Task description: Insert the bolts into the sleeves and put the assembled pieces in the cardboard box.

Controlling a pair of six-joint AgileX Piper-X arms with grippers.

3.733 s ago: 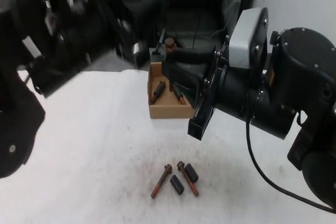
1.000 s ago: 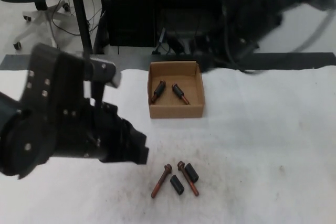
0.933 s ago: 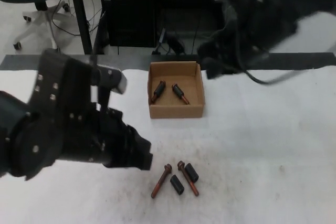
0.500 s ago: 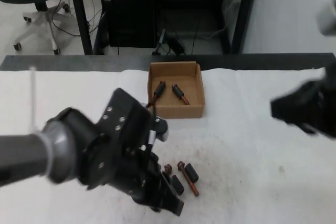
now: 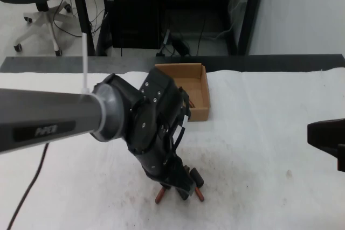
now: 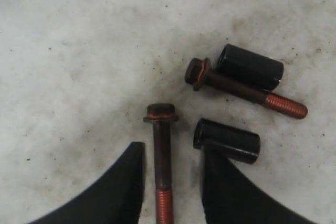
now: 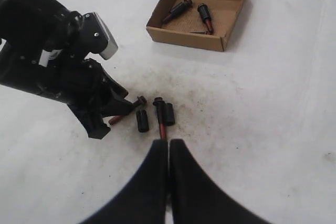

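A rusty brown metal bolt (image 6: 161, 145) with a six-sided head lies flat on the white cloth (image 6: 68, 51) that covers the bench. The left gripper (image 6: 170, 153) hangs low over it. Its two black fingers (image 6: 121, 192) are spread apart, one on each side of the bolt's thin part. There is a little gap on both sides, so the fingers have hold of nothing. They seem to be lined up this way so that one squeeze would catch the bolt by its middle. That would leave the screw end free to go into a sleeve.

A short black tube-shaped sleeve (image 6: 227, 140) lies just beside that bolt, at 3 o'clock from it on the bench. It is very close to one finger, so a squeeze might bump it. Further toward 3 o'clock lies a second rusty bolt (image 6: 241, 90), with another black sleeve (image 6: 251, 66) touching its side. All four loose parts lie close together.

The brown cardboard box (image 7: 184, 38) sits at 12 o'clock from the loose parts, well apart from them, with its top open. Three finished pieces (image 7: 178, 9) lie inside it, so the job looks about half done.

The right gripper (image 7: 168, 153) is off at 3 o'clock, well apart from the parts. Its fingers are pressed together with nothing between them. It looks as if it is keeping out of the way.
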